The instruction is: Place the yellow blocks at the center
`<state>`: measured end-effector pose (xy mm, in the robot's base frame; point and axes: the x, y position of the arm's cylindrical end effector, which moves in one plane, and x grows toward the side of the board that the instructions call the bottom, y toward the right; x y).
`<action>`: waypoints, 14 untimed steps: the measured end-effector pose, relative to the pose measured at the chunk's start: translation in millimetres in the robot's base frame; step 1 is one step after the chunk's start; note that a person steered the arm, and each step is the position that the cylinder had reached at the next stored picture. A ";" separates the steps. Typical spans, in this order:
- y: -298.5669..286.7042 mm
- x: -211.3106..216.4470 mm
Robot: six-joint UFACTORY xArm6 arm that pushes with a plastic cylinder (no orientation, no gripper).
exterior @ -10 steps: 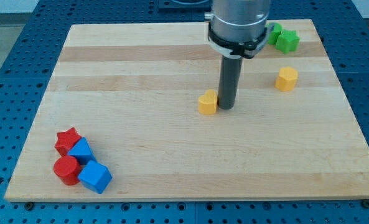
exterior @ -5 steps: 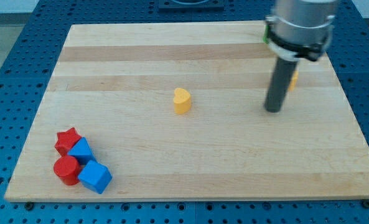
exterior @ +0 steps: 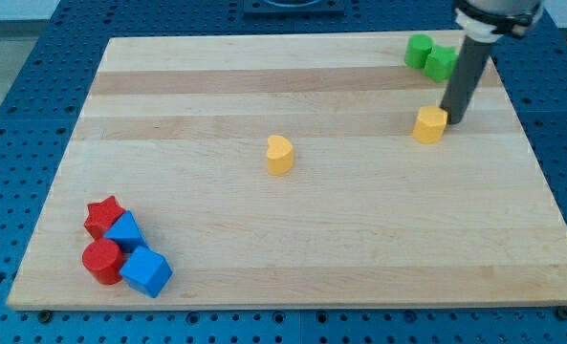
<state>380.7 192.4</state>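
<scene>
My tip (exterior: 452, 120), a bare rod tool with nothing to pinch, touched the yellow hexagonal block's (exterior: 430, 124) right side, placed to shove it toward the yellow heart-shaped block (exterior: 279, 154) mid-surface.

No text, label, brand, number or sign can be read anywhere in the camera view: the wooden board (exterior: 293, 248), the coloured blocks and the blue perforated table (exterior: 15, 124) beneath all carry no markings.
</scene>
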 end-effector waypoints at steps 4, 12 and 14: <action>-14.8 -16.0; -87.2 40.2; -164.6 40.2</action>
<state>420.8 27.8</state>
